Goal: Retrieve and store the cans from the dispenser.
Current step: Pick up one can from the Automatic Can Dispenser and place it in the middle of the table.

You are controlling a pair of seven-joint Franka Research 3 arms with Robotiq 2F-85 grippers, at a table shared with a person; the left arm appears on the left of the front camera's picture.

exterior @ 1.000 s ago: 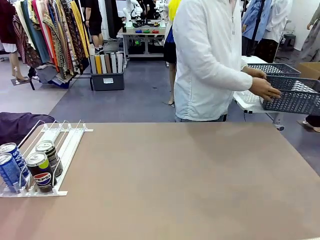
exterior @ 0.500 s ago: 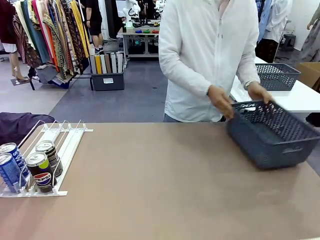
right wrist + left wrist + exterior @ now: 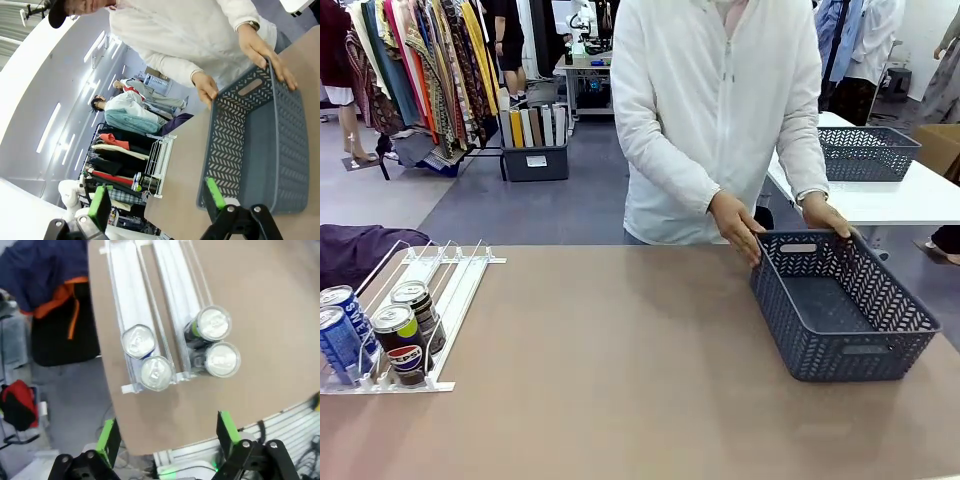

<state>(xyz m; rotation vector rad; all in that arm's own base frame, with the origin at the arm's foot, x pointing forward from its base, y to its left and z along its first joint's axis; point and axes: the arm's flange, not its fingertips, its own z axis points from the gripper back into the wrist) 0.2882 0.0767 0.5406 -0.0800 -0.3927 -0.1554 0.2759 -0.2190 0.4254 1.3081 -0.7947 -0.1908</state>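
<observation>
The white and clear dispenser [image 3: 440, 290] lies at the table's left edge. Several cans stand at its low front end: two blue cans [image 3: 340, 340] in the left lane and two dark cans [image 3: 402, 340], one with a Pepsi logo, in the lane beside it. From above, their silver tops [image 3: 156, 373] [image 3: 222, 359] sit against the front stops. My left gripper [image 3: 167, 435] hovers high above the dispenser's front, open, nothing between its green pads. My right gripper [image 3: 159, 200] is open too, held in the air facing the person.
A dark grey mesh basket [image 3: 840, 310] sits on the table's right side, the person's hands [image 3: 735, 225] on its far rim. A second basket [image 3: 868, 150] stands on a white side table behind. A dark cloth [image 3: 360, 255] lies beyond the dispenser.
The person has turned from the side table, carried a grey basket over and set it down on the table's right side. The cans and dispenser have not moved.
</observation>
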